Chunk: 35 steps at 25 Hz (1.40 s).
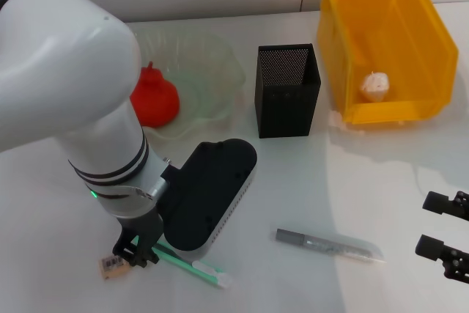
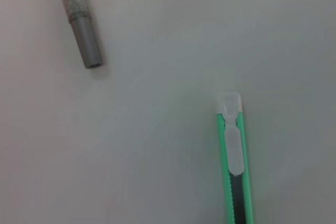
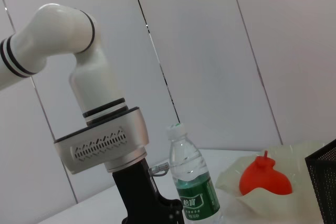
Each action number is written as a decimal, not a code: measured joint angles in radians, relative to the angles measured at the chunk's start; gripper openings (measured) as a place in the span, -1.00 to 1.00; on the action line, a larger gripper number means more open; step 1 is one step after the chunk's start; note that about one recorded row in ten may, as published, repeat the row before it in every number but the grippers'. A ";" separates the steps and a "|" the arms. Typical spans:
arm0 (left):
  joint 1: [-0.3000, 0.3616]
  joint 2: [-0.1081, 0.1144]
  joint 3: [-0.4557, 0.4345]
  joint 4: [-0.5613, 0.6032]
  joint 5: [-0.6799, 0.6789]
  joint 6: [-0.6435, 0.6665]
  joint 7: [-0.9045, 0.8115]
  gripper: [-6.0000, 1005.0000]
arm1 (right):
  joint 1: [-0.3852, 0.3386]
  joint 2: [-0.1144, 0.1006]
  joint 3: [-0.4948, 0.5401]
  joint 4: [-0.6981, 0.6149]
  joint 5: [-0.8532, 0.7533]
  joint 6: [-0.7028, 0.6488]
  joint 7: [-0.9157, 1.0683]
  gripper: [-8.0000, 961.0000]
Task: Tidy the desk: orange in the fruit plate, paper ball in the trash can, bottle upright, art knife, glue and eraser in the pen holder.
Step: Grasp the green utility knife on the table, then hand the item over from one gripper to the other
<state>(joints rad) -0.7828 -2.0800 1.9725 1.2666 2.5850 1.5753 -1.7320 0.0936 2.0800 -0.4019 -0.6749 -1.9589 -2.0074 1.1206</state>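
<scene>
My left gripper [image 1: 136, 248] is down at the table's front left, open, its fingers on either side of the near end of the green art knife [image 1: 192, 267]. The knife lies flat, also in the left wrist view [image 2: 233, 166]. The tan eraser [image 1: 111, 265] lies just beside the gripper. The grey glue stick [image 1: 327, 245] lies to the right. The orange [image 1: 155, 100] sits in the fruit plate [image 1: 220, 56]. The paper ball [image 1: 374, 86] is in the yellow trash can [image 1: 388, 5]. The bottle [image 3: 192, 182] stands upright. The black pen holder [image 1: 287, 93] stands at centre. My right gripper [image 1: 442, 234] is open at the right edge.
My left arm's white forearm and dark wrist housing [image 1: 209, 192] cover the table's left side and hide the bottle in the head view. The glue stick's grey end [image 2: 84, 32] shows in the left wrist view. Bare table lies between the knife and the glue stick.
</scene>
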 joint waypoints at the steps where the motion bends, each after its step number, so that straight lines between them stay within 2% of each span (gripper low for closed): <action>1: 0.000 0.000 0.002 -0.005 0.000 -0.003 0.000 -0.09 | 0.000 0.000 0.000 0.000 0.000 -0.003 0.000 0.35; 6: -0.001 0.000 0.008 -0.021 0.000 -0.017 0.000 -0.19 | 0.001 0.000 0.000 0.000 0.000 -0.004 0.001 0.34; 18: -0.006 0.000 0.012 -0.047 -0.006 -0.024 0.004 -0.22 | 0.003 0.000 0.000 0.000 0.000 -0.005 0.001 0.33; 23: -0.014 0.000 0.012 -0.064 -0.011 -0.029 0.005 -0.37 | 0.003 0.000 0.000 0.000 0.000 -0.005 0.001 0.33; 26: -0.016 0.000 0.013 -0.076 -0.012 -0.035 0.005 -0.63 | 0.005 0.000 0.000 0.000 0.000 -0.005 0.001 0.33; 30: -0.015 0.000 0.013 -0.074 -0.011 -0.036 0.006 -0.63 | 0.004 0.000 0.000 0.000 0.000 -0.005 0.001 0.32; 35: -0.004 0.000 -0.020 -0.017 -0.043 -0.012 0.004 -0.62 | 0.003 0.000 0.003 0.000 0.000 -0.008 0.001 0.32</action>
<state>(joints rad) -0.7872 -2.0801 1.9525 1.2501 2.5425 1.5636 -1.7285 0.0963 2.0800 -0.3986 -0.6749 -1.9589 -2.0153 1.1214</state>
